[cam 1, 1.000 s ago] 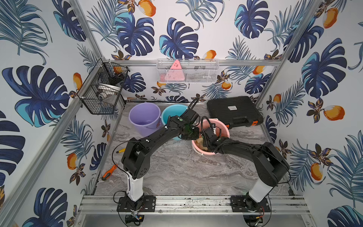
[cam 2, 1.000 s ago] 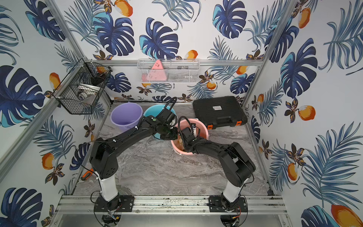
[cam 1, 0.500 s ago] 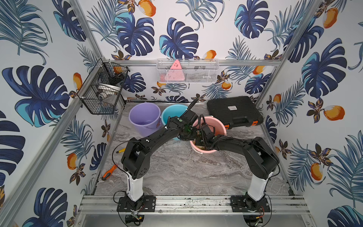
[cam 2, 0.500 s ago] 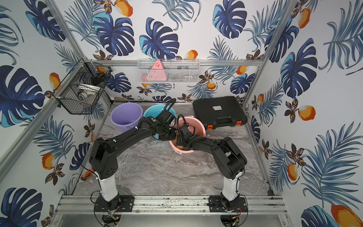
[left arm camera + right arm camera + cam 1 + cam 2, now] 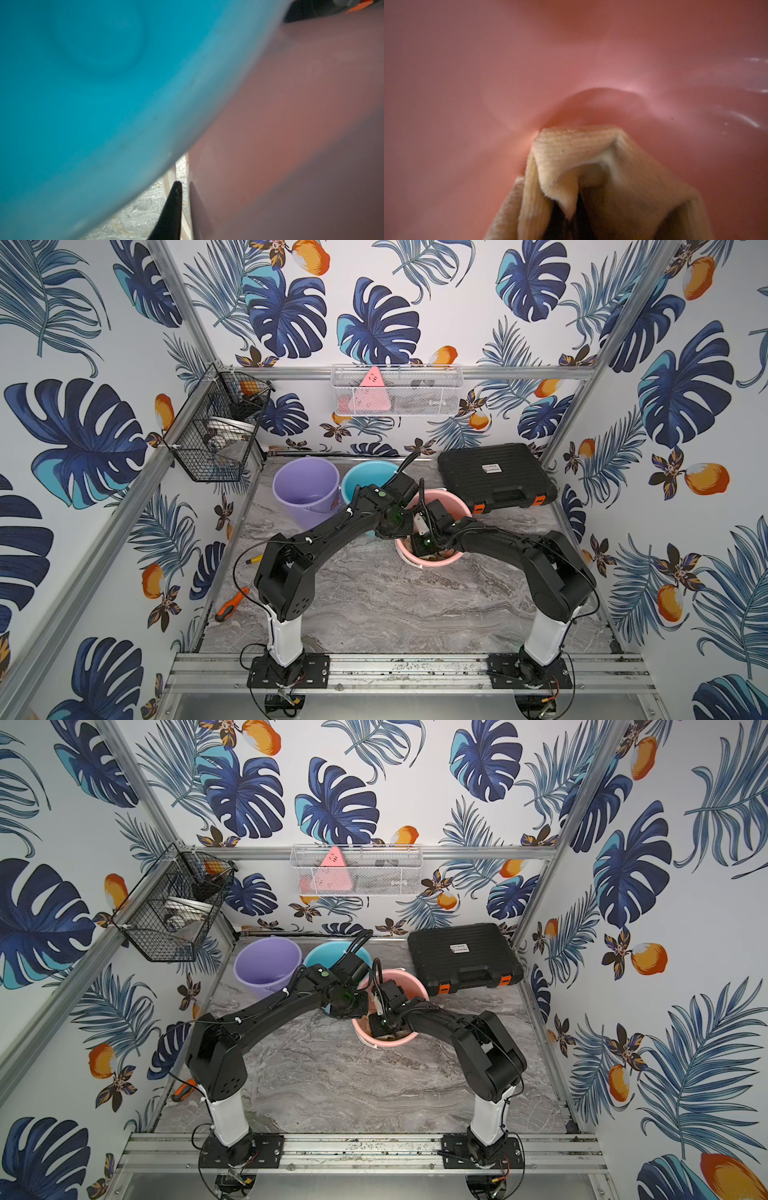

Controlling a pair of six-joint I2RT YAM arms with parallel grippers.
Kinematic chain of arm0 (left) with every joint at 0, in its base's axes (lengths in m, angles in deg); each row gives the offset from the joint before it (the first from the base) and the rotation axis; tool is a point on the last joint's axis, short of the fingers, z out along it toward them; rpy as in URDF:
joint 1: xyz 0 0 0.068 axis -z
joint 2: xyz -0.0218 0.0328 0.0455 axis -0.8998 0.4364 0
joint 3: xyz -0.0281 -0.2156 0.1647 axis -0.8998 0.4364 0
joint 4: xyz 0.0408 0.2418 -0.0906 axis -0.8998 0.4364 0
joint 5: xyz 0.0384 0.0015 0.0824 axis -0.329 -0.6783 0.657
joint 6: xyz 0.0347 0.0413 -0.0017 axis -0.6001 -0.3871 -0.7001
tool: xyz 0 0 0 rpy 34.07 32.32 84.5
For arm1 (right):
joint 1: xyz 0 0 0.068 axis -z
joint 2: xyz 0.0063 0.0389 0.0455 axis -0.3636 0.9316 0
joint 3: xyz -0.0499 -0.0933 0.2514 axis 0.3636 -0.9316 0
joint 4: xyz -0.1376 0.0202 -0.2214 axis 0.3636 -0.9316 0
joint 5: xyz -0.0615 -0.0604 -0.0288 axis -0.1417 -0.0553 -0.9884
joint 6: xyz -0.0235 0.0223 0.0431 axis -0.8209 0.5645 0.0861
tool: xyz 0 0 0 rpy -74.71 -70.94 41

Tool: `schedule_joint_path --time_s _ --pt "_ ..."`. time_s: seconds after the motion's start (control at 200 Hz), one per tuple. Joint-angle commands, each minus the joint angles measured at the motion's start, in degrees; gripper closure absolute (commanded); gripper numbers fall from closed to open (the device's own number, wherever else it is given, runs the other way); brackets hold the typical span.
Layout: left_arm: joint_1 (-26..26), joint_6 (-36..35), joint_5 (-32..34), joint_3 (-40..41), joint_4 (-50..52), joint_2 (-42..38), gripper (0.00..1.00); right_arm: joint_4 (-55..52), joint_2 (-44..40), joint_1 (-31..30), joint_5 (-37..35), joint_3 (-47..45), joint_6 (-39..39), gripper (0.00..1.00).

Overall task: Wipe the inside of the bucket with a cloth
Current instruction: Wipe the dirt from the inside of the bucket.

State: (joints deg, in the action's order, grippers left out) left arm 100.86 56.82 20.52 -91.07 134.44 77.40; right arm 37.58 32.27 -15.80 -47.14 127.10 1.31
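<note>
The pink bucket stands upright mid-table. My left gripper is shut on its left wall: one black finger shows outside, the other as a shadow through the pink plastic. In both top views the left gripper sits at that rim, beside the teal bucket. My right gripper reaches down inside the pink bucket, shut on the pale tan ribbed cloth. The cloth's folded end presses against the bucket's pink inner surface. From above, the right wrist hides most of the cloth.
A purple bucket and the teal one stand behind and left of the pink bucket. A black tool case lies at the back right. An orange-handled screwdriver lies by the left wall. Wire baskets hang on the walls.
The right arm has shifted inside the pink bucket, carrying the cloth across its inner surface toward the left. The left arm has stayed at the rim.
</note>
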Motion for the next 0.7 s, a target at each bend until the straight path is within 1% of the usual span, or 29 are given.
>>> schedule_joint_path --time_s 0.0,0.055,0.09,0.12,0.135,0.18,0.24,0.29,0.375,0.44,0.505,0.585,0.635,0.696 --pt "0.7 -4.2 -0.3 -0.6 -1.4 0.4 1.0 -6.0 -1.2 -0.6 -1.5 1.5 -5.3 1.0" --pt "0.7 -4.2 0.6 -0.8 -1.0 0.4 1.0 -7.5 -2.0 -0.7 -7.1 1.8 -4.8 1.0" --pt "0.7 -4.5 0.3 -0.8 -0.9 0.4 1.0 -7.8 -2.9 -0.7 -12.8 1.6 -3.9 1.0" --pt "0.7 -4.5 0.1 -0.9 -0.9 0.4 1.0 -8.1 -3.6 -0.7 -16.2 1.5 -2.8 1.0" --pt "0.7 -4.5 0.0 -0.9 -0.8 0.5 1.0 -7.8 -4.1 -0.7 -17.0 1.2 -2.6 1.0" --pt "0.7 -4.6 0.0 -1.3 -0.4 0.7 1.0 -6.3 -6.4 -0.7 -22.1 -0.1 -2.0 1.0" --pt "0.7 -4.7 -0.1 -1.6 -0.2 1.0 1.0 -3.2 -9.7 -0.7 -24.6 -2.9 -0.7 1.0" --pt "0.7 -4.6 -0.4 -1.7 -0.2 0.9 1.0 -1.2 -12.7 -0.7 -28.2 -4.8 0.4 1.0" --pt "0.6 -4.6 -1.0 -1.8 -0.5 1.0 1.0 2.6 -16.1 -0.7 -31.2 -7.0 1.8 1.0" --pt "0.7 -4.5 -1.2 -1.8 -0.8 0.9 1.0 4.4 -16.7 -0.7 -32.1 -7.4 1.9 1.0" --pt "0.6 -4.4 -1.5 -1.5 -1.1 0.7 1.0 3.3 -14.6 -0.7 -33.7 -5.8 2.5 1.0" --pt "0.7 -4.3 -2.4 -1.1 -1.6 0.5 1.0 0.1 -10.1 -0.7 -35.0 -2.4 4.5 1.0" --pt "0.7 -4.3 -3.2 -0.8 -2.2 0.5 1.0 0.9 -8.0 -0.7 -35.1 -0.6 5.4 1.0" --pt "0.8 -4.2 -3.6 -0.5 -2.5 0.4 1.0 3.0 -6.4 -0.7 -33.8 -0.7 6.9 1.0"
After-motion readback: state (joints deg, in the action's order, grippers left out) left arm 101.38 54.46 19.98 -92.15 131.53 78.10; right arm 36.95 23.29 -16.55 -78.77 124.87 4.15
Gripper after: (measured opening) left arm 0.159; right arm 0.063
